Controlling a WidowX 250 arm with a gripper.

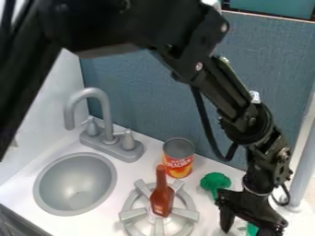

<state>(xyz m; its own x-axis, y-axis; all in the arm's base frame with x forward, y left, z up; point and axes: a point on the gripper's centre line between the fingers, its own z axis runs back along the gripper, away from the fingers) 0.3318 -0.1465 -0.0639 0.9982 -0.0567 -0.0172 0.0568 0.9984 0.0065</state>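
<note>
Camera view: jaws spread, the black gripper (249,230) hangs at a bright-green, partly hidden object (252,229) near bumpy toy broccoli (215,181).

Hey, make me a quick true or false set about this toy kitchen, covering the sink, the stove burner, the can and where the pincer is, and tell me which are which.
1. The brown bottle is on the stove burner. True.
2. The gray faucet is mounted beside the sink. True.
3. The pincer hangs over the sink. False: it is on the other side of the burner from the sink.
4. The green toy is nearer to the can than to the sink. True.
5. The can is lying on its side. False: it stands upright on the counter.
</note>
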